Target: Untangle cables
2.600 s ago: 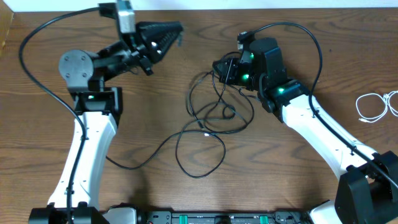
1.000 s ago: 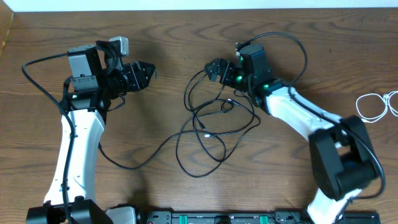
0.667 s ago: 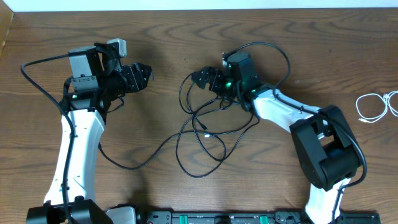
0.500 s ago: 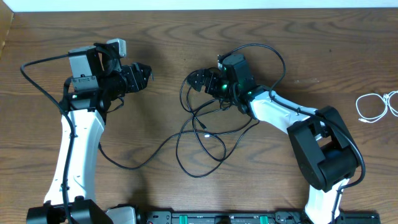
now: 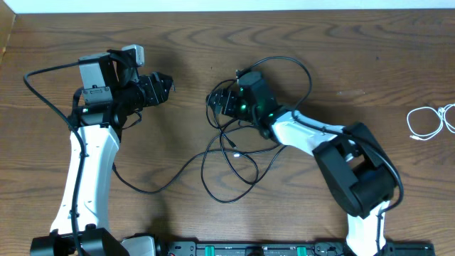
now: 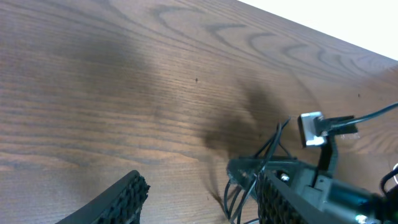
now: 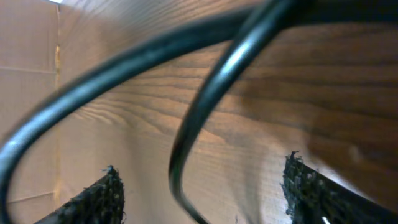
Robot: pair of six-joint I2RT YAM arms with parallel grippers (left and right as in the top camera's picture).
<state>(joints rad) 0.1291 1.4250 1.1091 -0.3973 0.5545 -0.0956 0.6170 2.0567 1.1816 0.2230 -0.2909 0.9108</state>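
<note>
Since my right claw [image 5: 215, 101] sits released astride the black cables [image 7: 208, 93] mid-frame, clenching could pinch two strands together.

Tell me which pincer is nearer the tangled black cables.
Right. The right pincer sits at the top edge of the tangled black cables, strands passing between its open jaws. The left pincer hangs apart, off to their left.

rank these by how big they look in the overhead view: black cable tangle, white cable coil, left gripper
1. black cable tangle, clearly largest
2. left gripper
3. white cable coil, which runs off the frame edge
</note>
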